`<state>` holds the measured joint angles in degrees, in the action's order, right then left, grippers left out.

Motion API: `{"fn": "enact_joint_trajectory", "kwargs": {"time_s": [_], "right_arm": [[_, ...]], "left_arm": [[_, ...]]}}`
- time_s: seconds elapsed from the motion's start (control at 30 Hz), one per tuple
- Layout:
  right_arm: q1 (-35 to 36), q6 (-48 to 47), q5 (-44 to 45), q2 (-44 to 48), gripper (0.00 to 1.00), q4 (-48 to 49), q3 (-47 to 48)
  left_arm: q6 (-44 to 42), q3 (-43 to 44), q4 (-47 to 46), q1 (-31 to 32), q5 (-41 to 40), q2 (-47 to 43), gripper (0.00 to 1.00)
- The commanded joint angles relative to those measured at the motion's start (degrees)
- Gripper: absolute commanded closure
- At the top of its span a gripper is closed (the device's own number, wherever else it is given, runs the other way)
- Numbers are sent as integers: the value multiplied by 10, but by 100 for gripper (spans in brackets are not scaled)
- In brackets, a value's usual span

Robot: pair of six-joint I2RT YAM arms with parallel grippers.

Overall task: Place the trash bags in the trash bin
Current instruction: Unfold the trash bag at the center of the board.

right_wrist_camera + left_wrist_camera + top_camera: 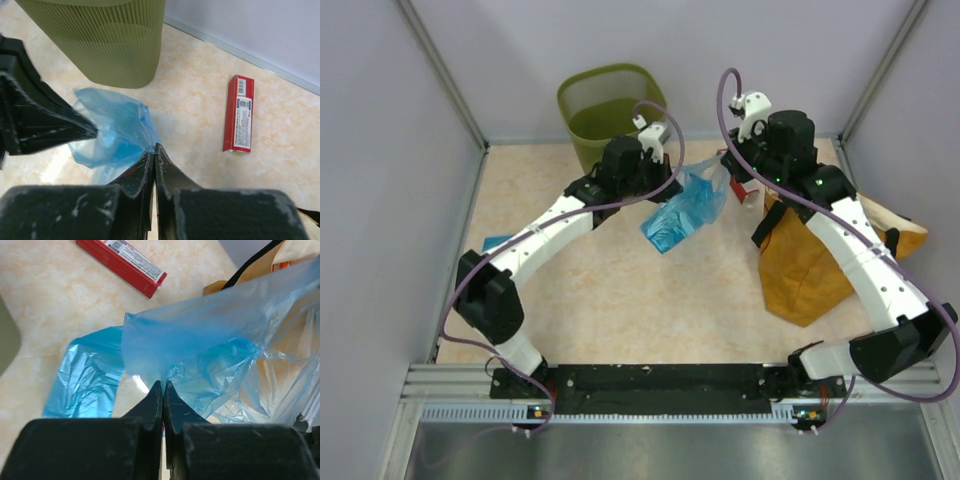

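Blue film bag [685, 212] is hanging in the air between left gripper [163, 386] and right gripper [155, 151], both pinching its edges, near the bin [610, 105]; arms should be lifting together over the rim, holding film taut, before releasing.

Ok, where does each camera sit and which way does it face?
Top external: above, behind the bases, looking down; both arms show, holding a translucent light-blue plastic trash bag near the olive-green ribbed plastic trash bin.
Left wrist: on that wrist, looking along shut left gripper pinching the bag; red rectangular box beyond.
Right wrist: likewise, along the shut right gripper toward the bin; left gripper at left.
Shared: wrist views both show bag, box.
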<state>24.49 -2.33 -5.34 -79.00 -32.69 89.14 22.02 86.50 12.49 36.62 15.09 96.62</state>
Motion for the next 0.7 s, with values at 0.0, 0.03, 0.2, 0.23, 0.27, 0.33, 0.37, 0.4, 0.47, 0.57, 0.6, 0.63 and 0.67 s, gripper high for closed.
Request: {"fn": "enact_joint_trajectory", "kwargs": {"time_s": [0.0,0.03,0.2,0.23,0.27,0.33,0.37,0.4,0.47,0.57,0.6,0.63,0.67], "right_arm": [[-6,-34,17,34,100,8,-7],[-7,-37,17,35,100,5,-9],[-10,-57,24,39,100,2,-24],[-12,-62,25,39,100,1,-27],[-13,-65,29,40,100,1,-28],[-19,-72,31,40,100,-2,-30],[-21,-76,32,40,100,-4,-30],[-23,-78,33,40,100,-6,-30],[-26,-82,34,42,100,-9,-31],[-31,-91,43,46,100,-9,-33],[-34,-93,44,46,100,-8,-34],[-37,-94,45,47,100,-9,-34],[-39,-94,45,48,100,-8,-34]], "left_arm": [[-112,-32,-14,-7,-3,-86,100],[-132,-40,-11,-6,3,-98,100],[-185,-62,9,-7,11,-144,100],[-194,-64,11,-8,13,-152,100],[-200,-69,14,-7,15,-160,100],[-213,-74,19,-7,17,-175,100],[-216,-76,23,-8,17,-182,100],[-232,-76,27,-8,18,-187,100],[-243,-78,35,-8,14,-196,100],[-264,-85,43,-8,4,-214,100],[-271,-89,46,-9,2,-218,100],[-277,-92,51,-9,-1,-223,100],[-279,-93,53,-8,-8,-228,100]]}}
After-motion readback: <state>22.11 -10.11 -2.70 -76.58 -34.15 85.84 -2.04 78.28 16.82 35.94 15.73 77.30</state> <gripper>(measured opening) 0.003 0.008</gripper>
